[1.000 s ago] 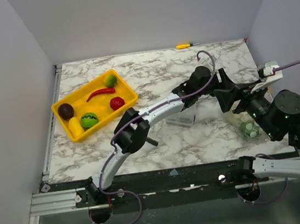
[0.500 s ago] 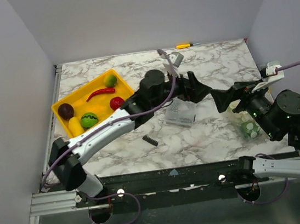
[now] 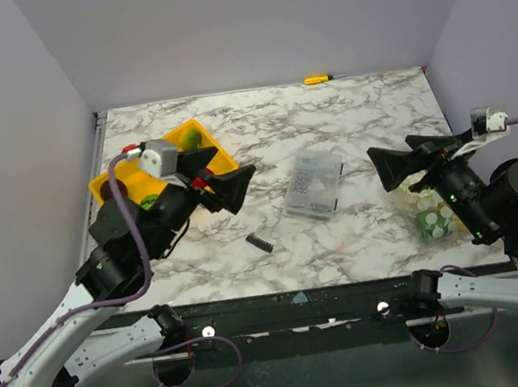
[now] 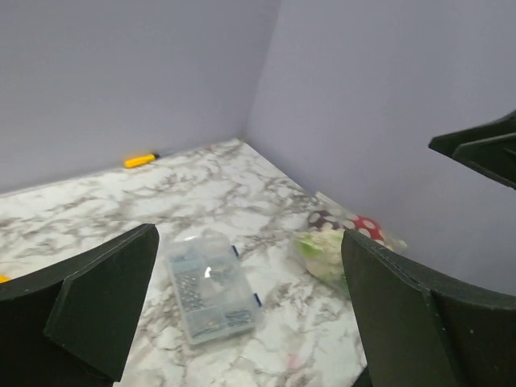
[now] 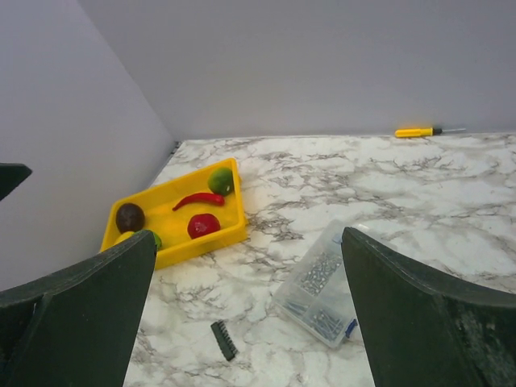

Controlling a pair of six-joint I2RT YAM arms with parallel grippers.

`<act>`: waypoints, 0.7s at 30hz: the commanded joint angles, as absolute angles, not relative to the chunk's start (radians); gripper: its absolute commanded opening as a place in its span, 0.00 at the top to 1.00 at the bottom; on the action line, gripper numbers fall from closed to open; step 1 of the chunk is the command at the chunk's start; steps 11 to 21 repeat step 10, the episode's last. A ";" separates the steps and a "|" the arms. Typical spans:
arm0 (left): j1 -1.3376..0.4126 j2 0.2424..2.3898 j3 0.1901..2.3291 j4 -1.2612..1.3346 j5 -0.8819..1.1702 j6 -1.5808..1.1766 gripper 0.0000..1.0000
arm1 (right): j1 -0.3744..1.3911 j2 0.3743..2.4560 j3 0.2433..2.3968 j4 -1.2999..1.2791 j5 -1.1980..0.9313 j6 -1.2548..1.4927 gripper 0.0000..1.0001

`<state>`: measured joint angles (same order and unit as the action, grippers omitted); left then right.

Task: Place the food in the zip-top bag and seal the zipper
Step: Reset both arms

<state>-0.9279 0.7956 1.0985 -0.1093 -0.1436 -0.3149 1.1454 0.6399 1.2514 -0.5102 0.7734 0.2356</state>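
Cauliflower (image 4: 322, 248) is lying inside the zip-top bag (image 3: 431, 214) at the right side of the marble desk (image 3: 362, 104). A red piece with white spots (image 4: 367, 226) beside it appears to be sharing the pouch, though the clear film is making that hard to confirm. Other food is sitting in the yellow tray (image 5: 205, 244) at the far left, well apart from the bag: a lime (image 5: 221, 181), a red chilli (image 5: 197, 199), a round red piece (image 5: 203, 225), a dark purple piece (image 5: 130, 218) and a yellow piece (image 5: 122, 238). The left pincer (image 3: 231, 186) is hovering by the tray's near right corner, its fingers spread wide with nothing between them. The right pincer (image 3: 380, 170) is hanging near the bag, likewise gaping and carrying nothing. On this showing the job is apparently at its end, with the food bagged and both open, empty pincers held high, the left one having drawn back from the middle of the desk. Whether the zipper is lying open or pressed shut is impossible to tell from these views. A clear parts box (image 3: 313, 184), a small black part (image 3: 259, 242) and a yellow screwdriver (image 3: 317, 79) are sitting elsewhere on the desk, apparently playing no part in the job.
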 commanded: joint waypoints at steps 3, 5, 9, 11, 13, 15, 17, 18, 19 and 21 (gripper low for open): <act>-0.922 0.619 1.047 -0.229 -0.357 -0.179 0.02 | 1.144 0.610 1.214 -0.423 0.848 0.254 0.00; -0.922 0.572 1.032 -0.229 -0.383 -0.166 0.02 | 1.144 0.599 1.204 -0.411 0.854 0.260 0.00; -0.922 0.515 1.019 -0.254 -0.408 -0.176 0.01 | 1.144 0.625 1.217 -0.413 0.897 0.246 0.00; -0.922 0.503 1.013 -0.258 -0.415 -0.186 0.01 | 1.145 0.636 1.230 -0.426 0.909 0.245 0.00; -0.922 0.503 1.013 -0.258 -0.415 -0.186 0.01 | 1.145 0.636 1.230 -0.426 0.909 0.245 0.00; -0.922 0.503 1.013 -0.258 -0.415 -0.186 0.01 | 1.145 0.636 1.230 -0.426 0.909 0.245 0.00; -0.922 0.503 1.013 -0.258 -0.415 -0.186 0.01 | 1.145 0.636 1.230 -0.426 0.909 0.245 0.00; -0.922 0.503 1.013 -0.258 -0.415 -0.186 0.01 | 1.145 0.636 1.230 -0.426 0.909 0.245 0.00; -0.922 0.503 1.013 -0.258 -0.415 -0.186 0.01 | 1.145 0.636 1.230 -0.426 0.909 0.245 0.00; -0.922 0.503 1.013 -0.258 -0.415 -0.186 0.01 | 1.145 0.636 1.230 -0.426 0.909 0.245 0.00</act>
